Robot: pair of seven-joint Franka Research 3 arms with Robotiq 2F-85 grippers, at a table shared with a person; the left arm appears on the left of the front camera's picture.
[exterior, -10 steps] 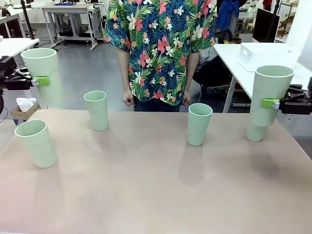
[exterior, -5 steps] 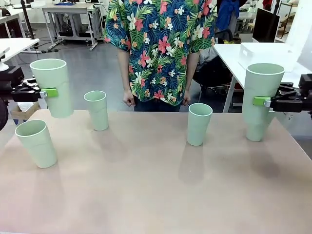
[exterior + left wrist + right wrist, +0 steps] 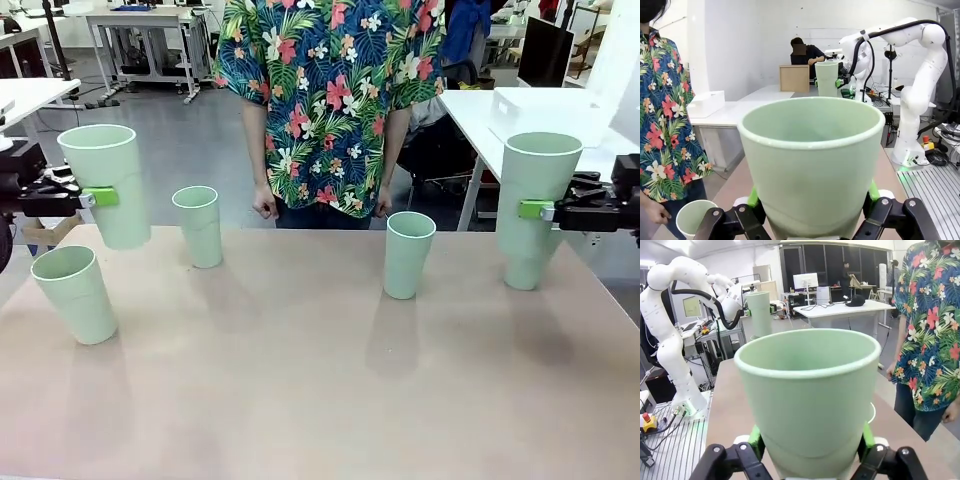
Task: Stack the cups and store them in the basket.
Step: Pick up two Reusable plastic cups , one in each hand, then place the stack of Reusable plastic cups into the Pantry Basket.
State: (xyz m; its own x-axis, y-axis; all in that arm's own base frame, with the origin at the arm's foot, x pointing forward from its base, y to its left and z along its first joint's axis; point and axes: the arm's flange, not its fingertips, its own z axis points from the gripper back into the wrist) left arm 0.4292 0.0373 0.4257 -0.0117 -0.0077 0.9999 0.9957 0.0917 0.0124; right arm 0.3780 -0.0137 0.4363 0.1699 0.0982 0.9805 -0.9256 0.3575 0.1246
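The left claw (image 3: 100, 197) is clenched on a raised cup (image 3: 105, 185), which is held upright above the left edge of the worktop (image 3: 300, 380), clear of the surface. In the left wrist view the green pads (image 3: 753, 196) are pressed against its wall on both sides. The right claw (image 3: 538, 209) is likewise closed around a second held cup (image 3: 540, 180) at the right edge. Beneath it a bottom cup (image 3: 524, 275) is seen standing on the worktop. Its upper part is covered by the held one, and whether the two are nested or merely overlapping cannot be told.

Three more cups are set upright and well apart from each other. A near-left cup (image 3: 76, 293) is seen just below and to the left of the raised cup. A far-left cup (image 3: 199, 228) is placed toward the far edge, and a middle cup (image 3: 409, 255) right of centre. These last two stand on the far half of the worktop, between the two held cups.

A person in a flowered shirt (image 3: 325, 90) is seen at the far edge, between the far-left and middle cups, with hands (image 3: 264, 206) lowered just behind the worktop. A white rectangular container (image 3: 545, 112) is set on a neighbouring white table (image 3: 480, 110) behind the right claw, well apart from the cups.
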